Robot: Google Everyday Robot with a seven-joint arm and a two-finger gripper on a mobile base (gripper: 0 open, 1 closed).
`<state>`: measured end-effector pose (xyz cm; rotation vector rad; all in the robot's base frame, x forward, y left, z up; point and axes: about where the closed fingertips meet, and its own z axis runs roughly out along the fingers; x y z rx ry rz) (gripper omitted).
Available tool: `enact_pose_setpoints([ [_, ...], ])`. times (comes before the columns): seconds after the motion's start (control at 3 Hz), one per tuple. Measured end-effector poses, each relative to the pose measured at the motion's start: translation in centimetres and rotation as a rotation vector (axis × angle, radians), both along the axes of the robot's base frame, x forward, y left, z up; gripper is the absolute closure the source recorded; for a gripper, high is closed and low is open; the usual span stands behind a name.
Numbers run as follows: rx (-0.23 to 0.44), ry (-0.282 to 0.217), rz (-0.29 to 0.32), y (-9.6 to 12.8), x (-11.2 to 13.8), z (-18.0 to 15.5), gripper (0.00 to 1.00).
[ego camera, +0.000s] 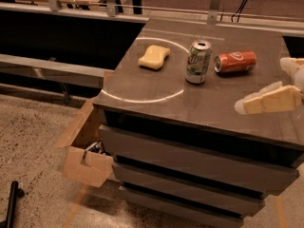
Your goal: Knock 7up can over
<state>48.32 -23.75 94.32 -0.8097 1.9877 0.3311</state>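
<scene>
The 7up can [197, 61], silver-white with green lettering and a shiny top, stands upright near the middle of the grey cabinet top [156, 91]. My gripper [266, 102] comes in from the right edge, pale and blocky, low over the cabinet top. It is to the right of the can and nearer the front, well apart from it and touching nothing.
An orange-red soda can [235, 61] lies on its side just right of the 7up can. A yellow sponge [154, 57] lies to its left. An open cardboard box [85, 148] stands on the floor at the cabinet's left. Railings run behind.
</scene>
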Motion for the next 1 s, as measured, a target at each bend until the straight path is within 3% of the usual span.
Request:
enact_pose_setpoints([
  [0.33, 0.081, -0.118, -0.027, 1.4, 2.9, -0.3, 0.00],
  [0.67, 0.125, -0.186, -0.006, 2.5, 5.1, -1.1, 0.00],
  [1.0, 0.157, -0.223, 0.042, 3.8, 7.1, -2.0, 0.00],
])
